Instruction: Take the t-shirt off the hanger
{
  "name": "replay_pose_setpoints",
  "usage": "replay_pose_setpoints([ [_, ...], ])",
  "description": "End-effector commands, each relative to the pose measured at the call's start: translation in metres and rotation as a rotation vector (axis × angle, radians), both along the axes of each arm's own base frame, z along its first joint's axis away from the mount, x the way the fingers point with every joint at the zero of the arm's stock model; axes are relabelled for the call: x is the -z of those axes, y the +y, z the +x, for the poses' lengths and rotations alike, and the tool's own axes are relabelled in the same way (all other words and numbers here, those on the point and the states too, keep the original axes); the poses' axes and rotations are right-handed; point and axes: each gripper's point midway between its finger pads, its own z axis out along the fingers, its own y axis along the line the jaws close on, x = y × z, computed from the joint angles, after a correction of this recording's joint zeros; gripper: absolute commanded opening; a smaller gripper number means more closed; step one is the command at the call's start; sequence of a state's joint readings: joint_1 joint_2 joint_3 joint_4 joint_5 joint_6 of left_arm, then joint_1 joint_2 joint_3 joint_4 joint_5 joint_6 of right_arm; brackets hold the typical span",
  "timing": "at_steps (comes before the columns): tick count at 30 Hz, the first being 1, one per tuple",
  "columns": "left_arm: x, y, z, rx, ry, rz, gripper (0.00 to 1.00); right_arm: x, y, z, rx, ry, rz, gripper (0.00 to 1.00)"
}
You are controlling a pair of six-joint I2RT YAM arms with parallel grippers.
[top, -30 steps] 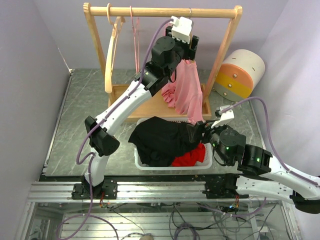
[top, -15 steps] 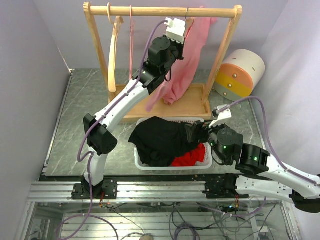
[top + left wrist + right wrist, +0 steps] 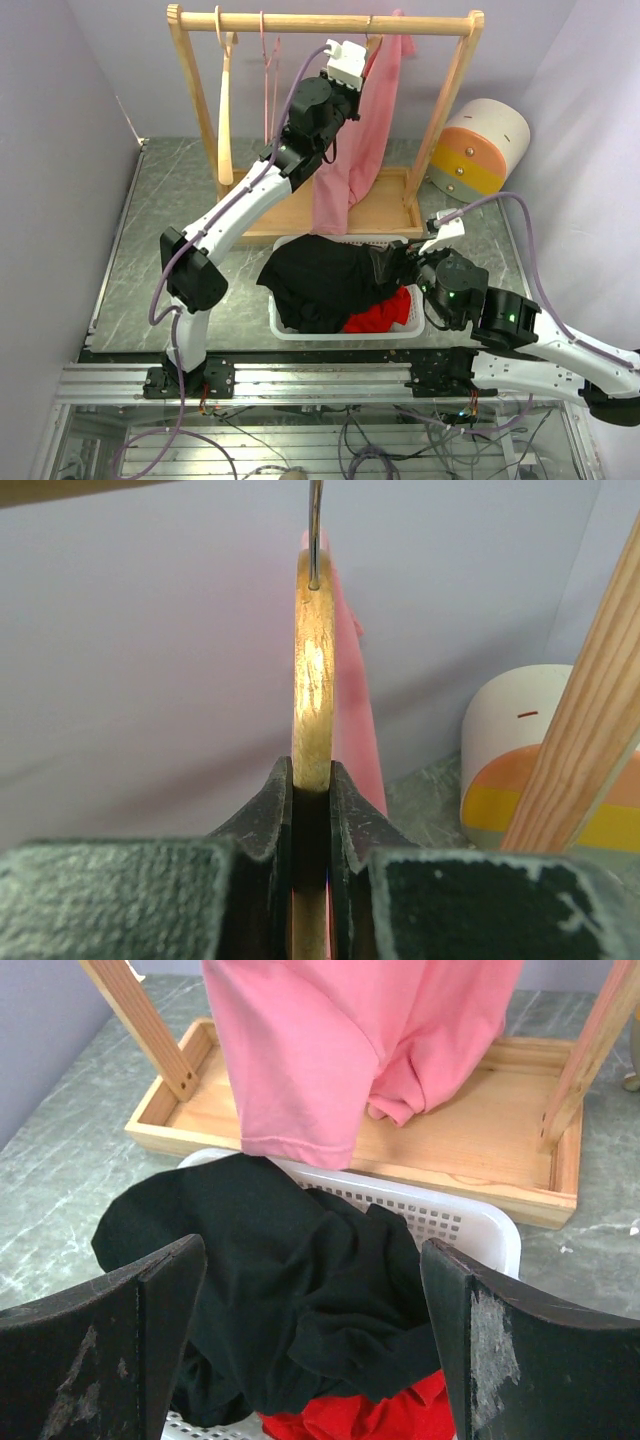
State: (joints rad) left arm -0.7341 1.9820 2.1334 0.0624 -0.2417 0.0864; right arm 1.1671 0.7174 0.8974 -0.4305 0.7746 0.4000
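Basket [image 3: 300, 333] near t-shirt [image 3: 352, 165] holds black cloth [image 3: 320, 280], red cloth [image 3: 385, 312].

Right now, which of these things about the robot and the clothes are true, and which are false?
1. The left end effector is shut on the hanger. True.
2. The pink shirt lies in the basket. False: it hangs at the rack.
3. The right end effector is open. True.
4. The basket holds only red cloth. False: black cloth lies there too.
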Motion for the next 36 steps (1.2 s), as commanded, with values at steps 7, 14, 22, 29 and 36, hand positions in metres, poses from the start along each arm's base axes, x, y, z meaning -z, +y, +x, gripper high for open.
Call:
replay_pose_setpoints([
  [7,-0.087,0.043,-0.03,-0.036,-0.247,-0.1,0.07,-0.009,-0.005,0.0,0.016,-0.027,0.037,0.88],
  [14,-0.1,0.056,-0.049,-0.024,-0.337,-0.116,0.07,-0.009,-0.004,0.002,0.024,-0.03,0.023,0.88],
  [22,-0.084,0.062,-0.072,0.038,-0.277,-0.028,0.07,-0.021,-0.023,0.01,0.138,-0.057,0.026,0.92],
  [29,-0.083,0.083,-0.102,0.062,-0.251,0.028,0.07,-0.055,-0.036,0.022,0.245,-0.165,0.035,1.0],
  [36,-0.052,0.085,-0.112,0.104,-0.14,0.122,0.07,-0.09,-0.04,0.034,0.328,-0.293,0.005,1.0],
])
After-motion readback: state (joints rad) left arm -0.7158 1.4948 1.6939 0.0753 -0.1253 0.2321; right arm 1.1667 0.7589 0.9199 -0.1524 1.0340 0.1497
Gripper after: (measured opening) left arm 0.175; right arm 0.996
